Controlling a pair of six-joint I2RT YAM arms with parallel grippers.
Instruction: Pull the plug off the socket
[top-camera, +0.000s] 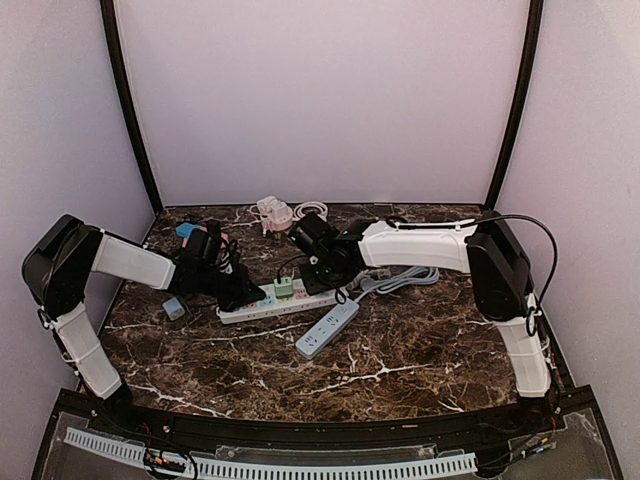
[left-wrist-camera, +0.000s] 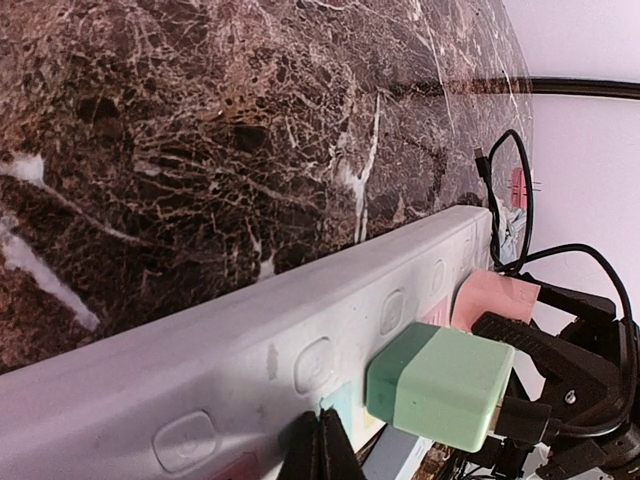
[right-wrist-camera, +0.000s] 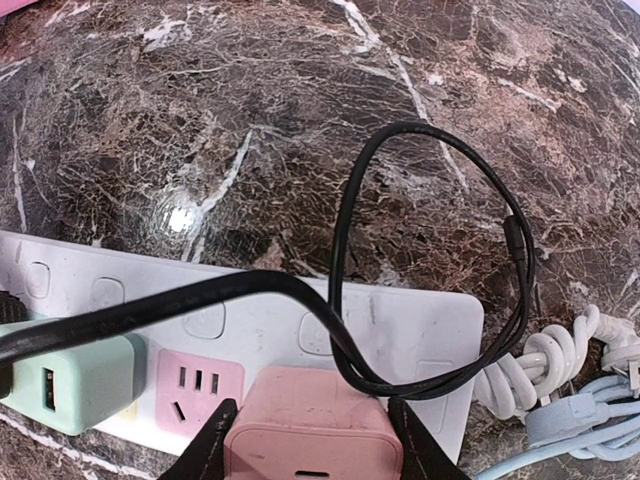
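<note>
No readable text, labels or numbers anywhere.

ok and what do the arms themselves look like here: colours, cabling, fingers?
The two match. The left arm and right arm have smooth white link shells between bulky black joint housings. A thin black cable arcs loose off the right arm's big black joint. The right gripper is black, and its fingers are matte and taper to points. No markings or labels are legible.

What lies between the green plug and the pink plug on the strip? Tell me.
One empty pink-faced outlet, in the right wrist view, separates the green plug from the pink plug; a black cable runs past it.
</note>
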